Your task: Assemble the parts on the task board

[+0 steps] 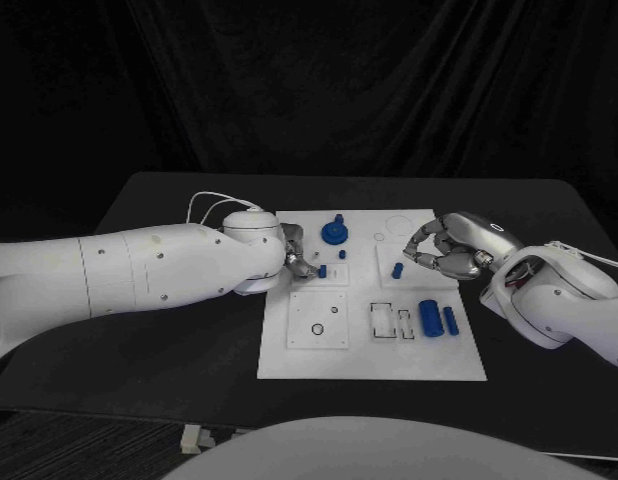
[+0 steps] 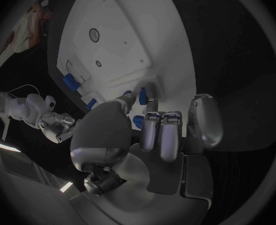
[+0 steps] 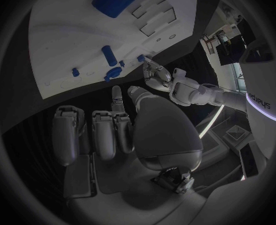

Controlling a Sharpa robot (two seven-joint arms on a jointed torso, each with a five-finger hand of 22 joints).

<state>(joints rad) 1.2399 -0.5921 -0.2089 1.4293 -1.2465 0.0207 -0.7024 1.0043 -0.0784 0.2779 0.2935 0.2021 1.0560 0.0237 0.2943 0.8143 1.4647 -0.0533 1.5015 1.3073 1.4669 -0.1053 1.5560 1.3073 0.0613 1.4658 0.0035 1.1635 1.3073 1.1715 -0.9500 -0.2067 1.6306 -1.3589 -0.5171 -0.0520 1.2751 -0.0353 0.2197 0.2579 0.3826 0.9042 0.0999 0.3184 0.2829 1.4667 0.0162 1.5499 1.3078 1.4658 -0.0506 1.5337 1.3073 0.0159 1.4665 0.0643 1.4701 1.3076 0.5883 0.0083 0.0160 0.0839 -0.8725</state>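
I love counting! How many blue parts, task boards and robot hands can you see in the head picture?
Blue parts: 6
White task board: 1
Left hand and right hand: 2
Total: 9

The left hand (image 1: 295, 255) sits over the board's (image 1: 396, 365) left edge, close beside a small blue peg (image 1: 322, 270). The right hand (image 1: 446, 250) hangs over the right edge, near another peg (image 1: 397, 270). Between the hands stands the low blue round part (image 1: 337, 233), left of the far middle. Two blue cylinders (image 1: 439, 317) lie near the right edge. The board's near strip lies open.
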